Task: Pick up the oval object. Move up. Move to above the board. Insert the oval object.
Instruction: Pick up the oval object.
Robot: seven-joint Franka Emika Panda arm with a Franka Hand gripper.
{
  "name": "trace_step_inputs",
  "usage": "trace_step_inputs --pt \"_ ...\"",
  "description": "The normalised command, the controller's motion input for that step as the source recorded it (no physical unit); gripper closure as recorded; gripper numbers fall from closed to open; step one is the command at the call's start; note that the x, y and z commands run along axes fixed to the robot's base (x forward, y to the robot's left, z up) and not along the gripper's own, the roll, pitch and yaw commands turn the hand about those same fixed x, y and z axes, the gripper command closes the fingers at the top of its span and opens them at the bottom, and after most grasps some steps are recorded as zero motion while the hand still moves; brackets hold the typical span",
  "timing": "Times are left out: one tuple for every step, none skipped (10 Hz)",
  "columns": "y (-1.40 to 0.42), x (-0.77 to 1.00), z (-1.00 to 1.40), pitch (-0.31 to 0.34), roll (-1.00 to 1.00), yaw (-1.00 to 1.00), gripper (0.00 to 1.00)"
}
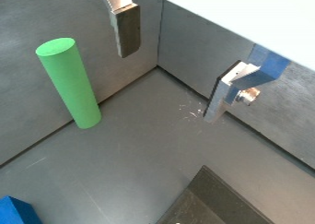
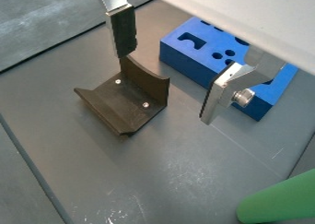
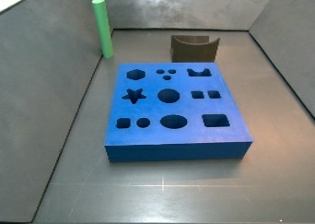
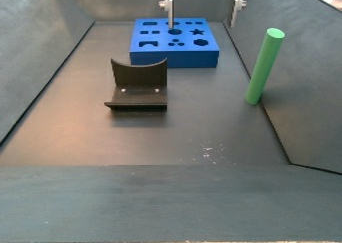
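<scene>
The oval object, a bright green peg (image 1: 68, 85), stands upright on the floor by a wall, and shows in both side views (image 3: 101, 27) (image 4: 265, 65). Its top also shows in a wrist view (image 2: 283, 202). The board, a thick blue block (image 3: 172, 108) with shaped holes, lies flat (image 4: 174, 42) (image 2: 191, 48). My gripper (image 1: 179, 62) (image 2: 172, 66) is open and empty, high above the floor and apart from the peg. Only its fingertips (image 4: 167, 4) show in a side view, at the frame's top edge.
The fixture (image 2: 123, 100), a dark brown curved bracket on a base plate, stands on the floor beside the board (image 3: 193, 48) (image 4: 136, 85). Grey walls (image 4: 301, 77) enclose the floor on all sides. A corner of the board (image 1: 15, 212) shows in a wrist view.
</scene>
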Motion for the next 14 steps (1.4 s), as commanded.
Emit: trace_step_inputs --pt "-0.3 -0.94 -0.06 0.0 0.0 -0.13 0.0" --pt "-0.17 -0.79 -0.13 0.0 0.0 0.0 0.0" --pt "-0.13 -1.0 -0.12 0.0 0.0 -0.11 0.0" --pt "0.0 -0.79 -0.07 0.0 0.0 0.0 0.0" --pt "0.0 -1.0 -0.04 0.0 0.0 0.0 0.0" --pt "0.0 -0.98 0.0 0.0 0.0 0.0 0.0" --pt "0.0 -1.0 0.0 -0.01 0.0 0.0 0.0" --pt "-0.06 -0.98 0.0 -0.019 0.0 -0.01 0.0" --pt "-0.09 -0.99 0.0 -0.03 0.0 -0.03 0.0" --pt "-0.11 -0.95 0.0 -0.014 0.0 -0.03 0.0" --pt "-0.09 -0.8 -0.06 -0.016 0.0 -0.03 0.0" --pt "-0.1 -0.71 -0.22 -0.011 0.0 -0.03 0.0" --pt "-0.03 -0.56 -0.45 -0.047 0.0 -0.03 0.0" --pt "0.0 -0.43 -0.57 -0.043 0.0 -0.02 0.0"
